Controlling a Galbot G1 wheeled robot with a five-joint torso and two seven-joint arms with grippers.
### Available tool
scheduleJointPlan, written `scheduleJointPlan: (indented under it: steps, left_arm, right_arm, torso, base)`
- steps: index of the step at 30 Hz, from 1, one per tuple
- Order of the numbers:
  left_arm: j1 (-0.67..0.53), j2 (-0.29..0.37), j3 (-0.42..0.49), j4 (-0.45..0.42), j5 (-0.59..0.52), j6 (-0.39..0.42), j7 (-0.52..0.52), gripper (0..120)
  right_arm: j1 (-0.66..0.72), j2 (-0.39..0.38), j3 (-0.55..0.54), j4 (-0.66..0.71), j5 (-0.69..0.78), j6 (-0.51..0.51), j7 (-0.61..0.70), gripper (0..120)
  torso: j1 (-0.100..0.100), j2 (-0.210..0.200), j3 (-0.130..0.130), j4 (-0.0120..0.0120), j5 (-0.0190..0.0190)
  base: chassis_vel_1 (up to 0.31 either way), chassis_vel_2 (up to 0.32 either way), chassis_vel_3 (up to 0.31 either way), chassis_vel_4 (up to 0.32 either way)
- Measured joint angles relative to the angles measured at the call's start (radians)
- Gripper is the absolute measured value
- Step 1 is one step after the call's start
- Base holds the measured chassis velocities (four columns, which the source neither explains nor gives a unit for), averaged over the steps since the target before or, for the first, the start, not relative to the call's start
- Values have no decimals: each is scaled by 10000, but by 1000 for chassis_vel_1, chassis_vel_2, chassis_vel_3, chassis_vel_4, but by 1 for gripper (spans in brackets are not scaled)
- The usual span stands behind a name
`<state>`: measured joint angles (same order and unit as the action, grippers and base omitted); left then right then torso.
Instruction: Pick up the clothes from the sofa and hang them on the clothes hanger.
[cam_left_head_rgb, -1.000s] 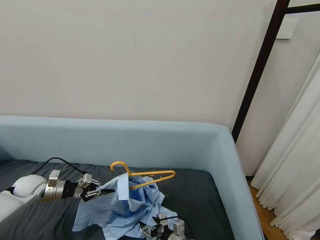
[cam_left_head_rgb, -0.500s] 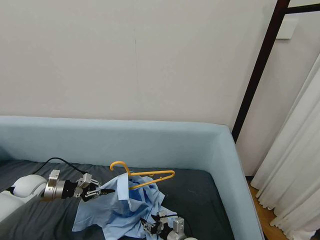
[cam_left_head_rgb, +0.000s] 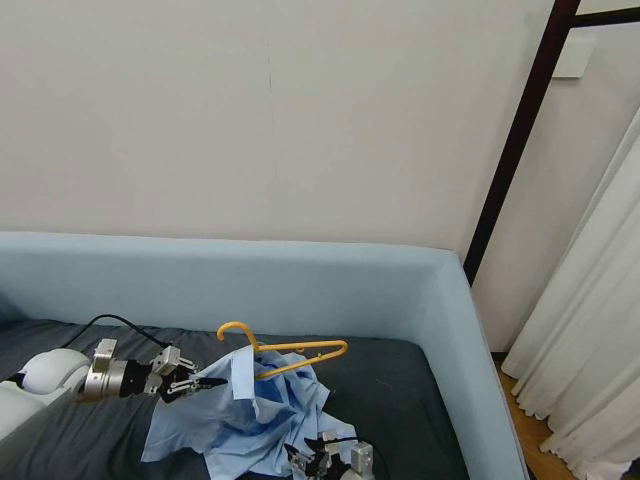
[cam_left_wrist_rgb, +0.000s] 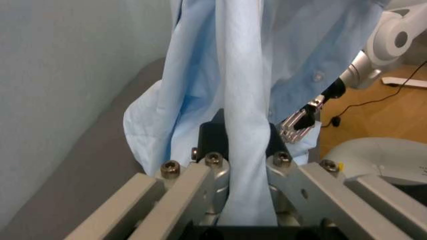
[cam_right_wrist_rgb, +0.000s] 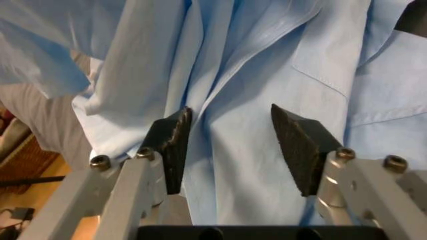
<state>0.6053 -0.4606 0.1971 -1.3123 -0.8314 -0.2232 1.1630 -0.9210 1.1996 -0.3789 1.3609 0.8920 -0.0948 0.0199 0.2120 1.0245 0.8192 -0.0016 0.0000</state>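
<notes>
**Q:** ok where's the light blue shirt (cam_left_head_rgb: 250, 410) right now?

**A:** It's in a rumpled heap on the sofa (cam_left_head_rgb: 440, 300), on the dark grey seat cushion (cam_left_head_rgb: 400, 385), a bit in front of the pale blue backrest (cam_left_head_rgb: 300, 285). A yellow hanger (cam_left_head_rgb: 290, 350) sits on top of the heap. Its hook is up at the robot's left end, and the bar runs to the right above the fabric.

**Q:** and the claws?

**A:** The left gripper (cam_left_head_rgb: 212, 382) comes in low over the cushion from the robot's left and is at the left edge of the heap. In the left wrist view that left gripper (cam_left_wrist_rgb: 245, 147) is pinched on a long fold of the shirt (cam_left_wrist_rgb: 240, 75), with the cloth running right between its fingers.

**Q:** right one too?

**A:** Nope. The right gripper (cam_left_head_rgb: 318, 460) is at the near edge of the heap, down by the bottom of the head view. Up close, the right gripper (cam_right_wrist_rgb: 233, 145) is spread wide. Its dark pads (cam_right_wrist_rgb: 175, 145) stand apart with shirt (cam_right_wrist_rgb: 267, 65) fabric lying in the gap, and nothing is squeezed.

**Q:** anything else around?

**A:** A dark pole (cam_left_head_rgb: 515, 140) leans up the wall past the sofa's right end, with a white curtain (cam_left_head_rgb: 590, 350) beside it.
</notes>
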Motion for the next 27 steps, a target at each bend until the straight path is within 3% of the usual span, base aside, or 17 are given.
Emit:
scheduleJointPlan:
  steps: [14,17,20,27]
  left_arm:
    - [326,141,-286,-137,5,-12,18,3]
    - [266,139,-213,-134,-1,-12,17,3]
    - [153,99,-61,-65,-2,-12,13,3]
    - [-25,31,254,38,4,-26,-3,3]
  right_arm:
    - [121,268,375,-224,483,-189,-74,45]
    - [117,311,385,-254,516,-194,-74,39]
    - [115,397,452,-331,541,-204,-94,23]
    - [82,363,393,-271,558,-246,-142,0]
  torso:
    - [0,0,1,0,-1]
    - [-1,0,0,2,0]
    - [0,0,0,0,-1]
    - [0,0,0,1,-1]
  base:
    - [0,0,0,0]
    - [0,0,0,0]
    - [0,0,0,0]
    - [0,0,0,0]
